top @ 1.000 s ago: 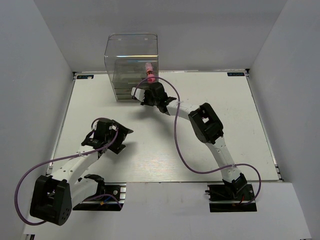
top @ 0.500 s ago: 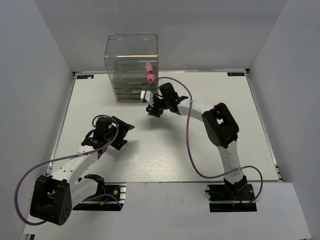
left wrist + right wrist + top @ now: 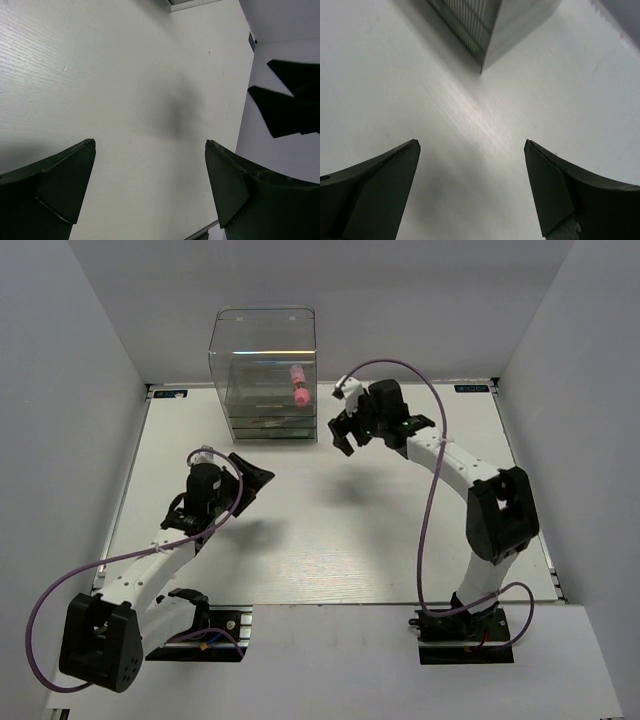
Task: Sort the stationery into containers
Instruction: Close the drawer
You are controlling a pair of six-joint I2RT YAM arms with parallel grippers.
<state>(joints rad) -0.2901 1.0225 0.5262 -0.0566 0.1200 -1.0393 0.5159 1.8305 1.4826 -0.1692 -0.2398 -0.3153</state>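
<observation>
A: Well, we begin with the white table (image 3: 330, 540). What do we see standing on it?

B: We see the tall clear box (image 3: 262, 350) at the table's eleven o'clock, against the far edge. It has shallow drawers (image 3: 268, 426) stacked at its base.

A: And the arms?

B: We find the right gripper (image 3: 347, 435) just off the box's four o'clock corner, not touching it. Its jaws are spread wide with nothing between them. In its wrist view we see bare table between the two dark fingers (image 3: 370, 190), and the corner of the box sits at twelve o'clock.

A: And the other one?

B: The left gripper (image 3: 252, 483) hangs over the table at the box's six o'clock, well apart from it. Its jaws are spread too, and empty.

A: Where do we place the stationery?

B: We can make out one piece, the pink tube (image 3: 298, 385), standing tilted inside the box on its right side. It lies at about ten o'clock from the right gripper's jaws and one o'clock from the left's. It is outside both pairs, behind the clear wall.
</observation>
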